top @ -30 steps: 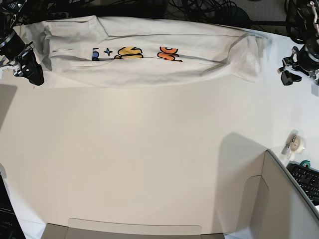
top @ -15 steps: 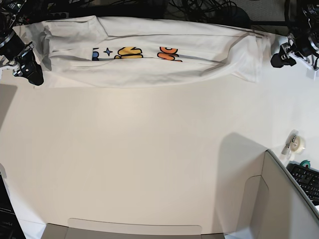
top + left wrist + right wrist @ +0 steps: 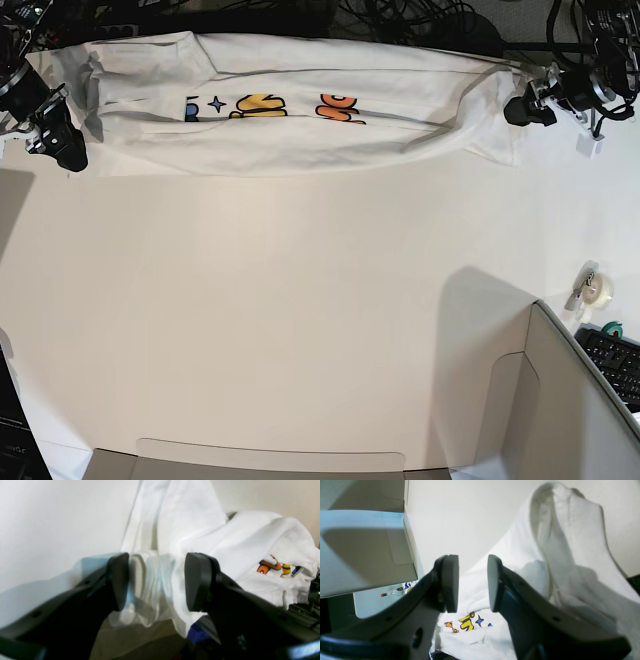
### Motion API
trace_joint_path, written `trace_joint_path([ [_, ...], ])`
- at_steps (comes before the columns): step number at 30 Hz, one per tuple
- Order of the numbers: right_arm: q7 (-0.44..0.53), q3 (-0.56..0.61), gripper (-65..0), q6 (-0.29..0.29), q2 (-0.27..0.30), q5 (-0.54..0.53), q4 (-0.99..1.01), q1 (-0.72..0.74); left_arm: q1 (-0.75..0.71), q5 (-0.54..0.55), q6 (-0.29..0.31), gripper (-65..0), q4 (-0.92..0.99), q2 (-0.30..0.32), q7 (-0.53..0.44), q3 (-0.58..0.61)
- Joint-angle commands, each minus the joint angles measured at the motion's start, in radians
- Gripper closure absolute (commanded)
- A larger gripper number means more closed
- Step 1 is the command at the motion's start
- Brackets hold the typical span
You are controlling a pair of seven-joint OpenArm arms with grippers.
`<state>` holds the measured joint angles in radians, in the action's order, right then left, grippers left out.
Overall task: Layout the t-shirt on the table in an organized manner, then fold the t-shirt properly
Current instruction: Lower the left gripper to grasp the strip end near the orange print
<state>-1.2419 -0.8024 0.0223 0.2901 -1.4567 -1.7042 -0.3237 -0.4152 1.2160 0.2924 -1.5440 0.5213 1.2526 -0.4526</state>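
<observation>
Left wrist: left gripper [image 3: 155, 582] is standing open, jaws straddling a bunched fold of the t-shirt [image 3: 200, 542], not yet pinching.

Right wrist: right gripper [image 3: 472, 583] is also gaping, nothing between its pads; shirt fabric is lying just beyond, print showing below.

Base: the shirt is lying as a long rumpled band along the far edge of the table [image 3: 300, 320], one gripper at each end. Judgement: layout step, grasp phase. Next move calls for closing both on the end hems, then drawing the cloth toward the table's middle.
</observation>
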Motion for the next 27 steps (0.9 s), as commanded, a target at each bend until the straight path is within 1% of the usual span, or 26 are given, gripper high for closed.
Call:
trace_joint_path([
  [1,-0.002,-0.005,-19.3,0.006,0.019,-0.027,-0.012,0.001,0.003,0.012,0.006,-34.2,-0.011,0.027,-0.015,-0.024],
  [4,-0.002,-0.005,-19.3,0.006,0.019,-0.027,-0.012,0.002,0.02,-0.052,0.006,-34.2,-0.011,0.027,-0.015,-0.035],
  [7,-0.002,-0.005,-19.3,0.006,0.019,-0.027,-0.012,0.002,0.054,-0.146,0.006,-34.2,0.003,0.023,-0.032,-0.027],
  [9,-0.002,-0.005,-19.3,0.006,0.019,-0.027,-0.012,0.002,0.06,-0.173,0.006,-34.2,0.033,0.021,-0.05,-0.019],
  [11,-0.002,-0.005,-19.3,0.006,0.019,-0.027,-0.012,0.002,0.062,-0.175,0.006,-34.2,0.044,0.021,-0.07,0.004],
  [15,-0.002,-0.005,-19.3,0.006,0.018,-0.027,-0.012,0.001,0.062,-0.172,0.008,-34.2,0.044,0.02,-0.069,0.036],
  [17,-0.002,-0.005,-19.3,0.006,0.016,-0.027,-0.012,0.001,0.06,-0.153,0.008,-34.2,0.044,0.02,-0.069,0.054],
  [21,-0.002,-0.005,-19.3,0.006,0.016,-0.027,-0.012,0.001,0.052,-0.075,0.008,-34.2,0.044,0.02,-0.067,0.088],
  [27,-0.002,-0.005,-19.3,0.006,0.016,-0.027,-0.012,0.002,0.049,-0.067,0.008,-34.2,0.044,0.02,-0.066,0.122],
])
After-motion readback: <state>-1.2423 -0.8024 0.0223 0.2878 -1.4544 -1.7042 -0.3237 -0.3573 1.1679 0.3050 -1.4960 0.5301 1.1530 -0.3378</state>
